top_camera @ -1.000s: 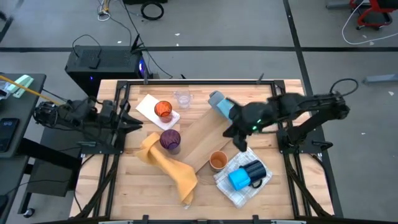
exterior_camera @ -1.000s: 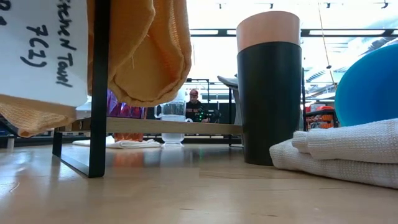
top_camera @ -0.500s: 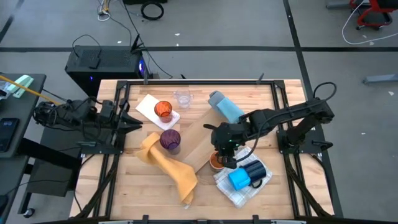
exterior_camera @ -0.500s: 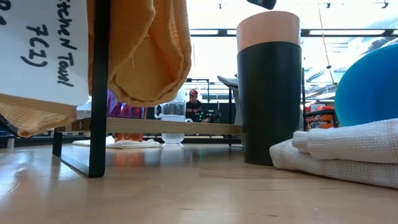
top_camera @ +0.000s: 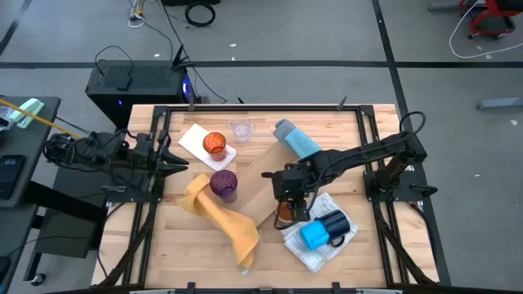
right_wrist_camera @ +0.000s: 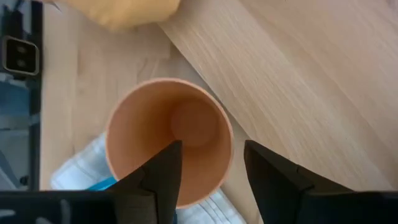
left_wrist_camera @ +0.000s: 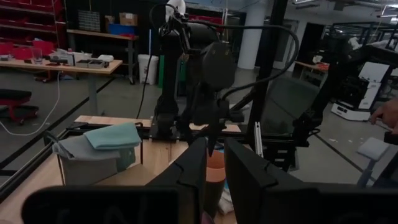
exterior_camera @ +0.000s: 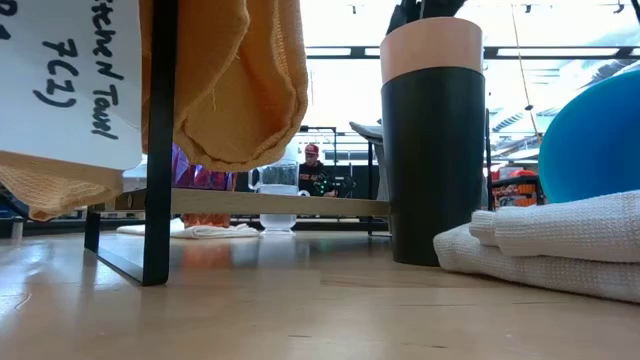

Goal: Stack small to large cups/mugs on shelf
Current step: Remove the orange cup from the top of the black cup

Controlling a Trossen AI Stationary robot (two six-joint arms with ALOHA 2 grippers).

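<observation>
A cup with a pale orange inside and a black sleeve [exterior_camera: 432,150] stands upright on the table beside the white cloth [top_camera: 304,255]. My right gripper [right_wrist_camera: 210,149] hangs open just above the cup's mouth [right_wrist_camera: 186,118], pointing down. One finger is over the hollow, the other outside the rim. Whether they touch the rim I cannot tell. My left gripper [left_wrist_camera: 214,165] waits at the table's left edge [top_camera: 172,161], slightly open with nothing in it. A purple cup [top_camera: 223,184] stands by the wooden shelf board [top_camera: 261,180].
A red-tinted cup [top_camera: 214,144] on a white napkin and a clear cup [top_camera: 240,129] stand at the far left. A bright blue mug [top_camera: 313,236] and a dark navy mug [top_camera: 335,222] lie on the white cloth. A yellow towel [top_camera: 225,216] drapes off the shelf. A blue-grey folded cloth [top_camera: 296,139] lies far right.
My right gripper has swung from beside the blue-grey cloth toward the table's near edge and a little left. It has come down over the orange and black cup, and its fingers now show above the cup's rim in the low view. The cups have kept still.
</observation>
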